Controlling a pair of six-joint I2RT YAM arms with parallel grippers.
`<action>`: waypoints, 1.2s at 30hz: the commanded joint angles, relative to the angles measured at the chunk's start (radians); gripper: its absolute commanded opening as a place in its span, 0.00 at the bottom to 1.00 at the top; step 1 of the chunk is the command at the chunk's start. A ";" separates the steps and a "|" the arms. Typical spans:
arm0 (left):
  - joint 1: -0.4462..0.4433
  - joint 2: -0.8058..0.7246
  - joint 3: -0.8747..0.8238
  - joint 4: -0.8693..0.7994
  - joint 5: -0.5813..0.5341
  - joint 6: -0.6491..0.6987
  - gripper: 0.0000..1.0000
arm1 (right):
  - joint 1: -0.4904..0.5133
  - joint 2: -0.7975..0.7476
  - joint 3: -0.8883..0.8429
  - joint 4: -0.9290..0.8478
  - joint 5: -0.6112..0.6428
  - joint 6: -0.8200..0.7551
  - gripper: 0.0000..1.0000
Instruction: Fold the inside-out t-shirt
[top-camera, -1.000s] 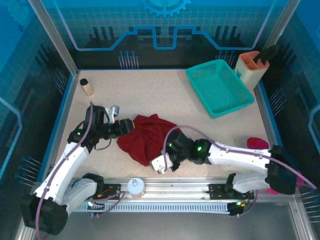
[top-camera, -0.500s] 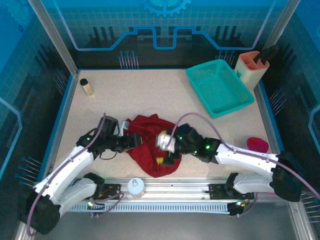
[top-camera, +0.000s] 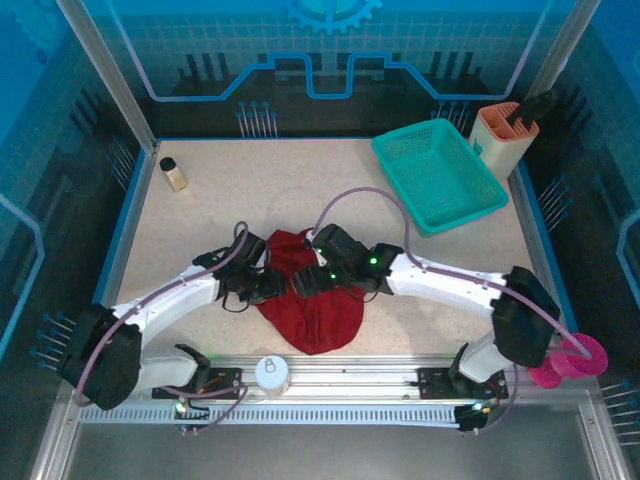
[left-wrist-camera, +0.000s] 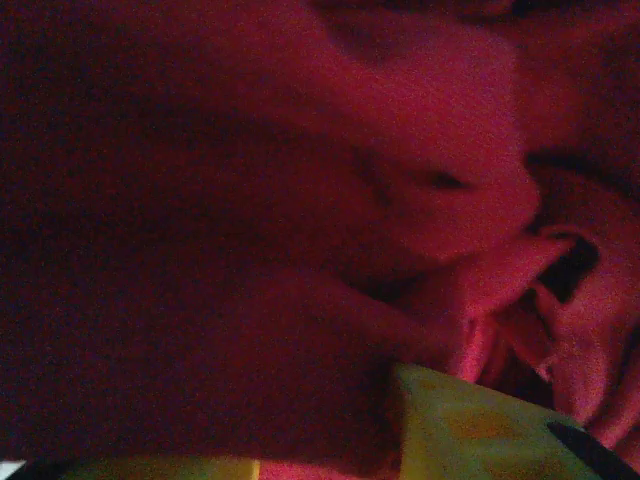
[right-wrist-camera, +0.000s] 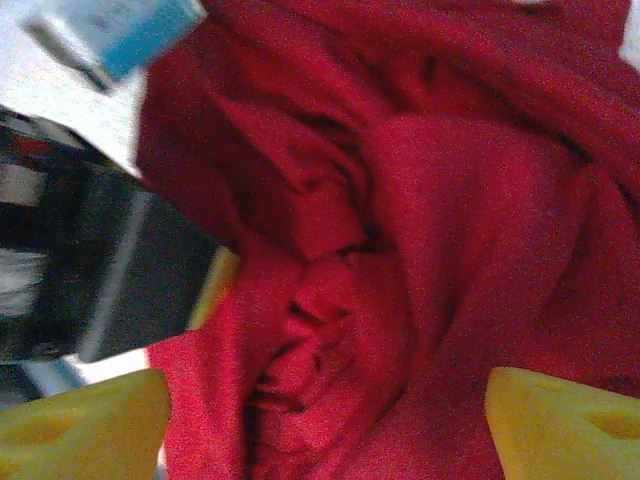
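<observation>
Overhead camera looks down; both wrist cameras hug the t-shirt.

Robot lab test cell. Speckled surface boxed in by aluminium frame posts and see-through blue panels, with a gear emblem behind it. Two white robot arms bolted to an aluminium rail at the surface's near edge.

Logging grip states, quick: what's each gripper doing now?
Left gripper: in the shirt, grip cannot be told.
Right gripper: open over the shirt.

Plain dark red t-shirt, teal mesh basket, speckled beige table.
</observation>
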 joint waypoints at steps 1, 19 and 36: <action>0.025 0.020 -0.022 0.071 -0.026 0.014 0.23 | -0.017 0.112 0.041 -0.093 0.049 0.051 0.63; 0.307 0.336 1.428 -0.361 0.208 0.514 0.00 | -0.505 0.099 0.889 -0.086 -0.389 -0.131 0.00; 0.314 -0.198 0.145 0.079 0.279 0.299 0.27 | -0.402 -0.433 -0.343 0.039 -0.240 -0.022 0.19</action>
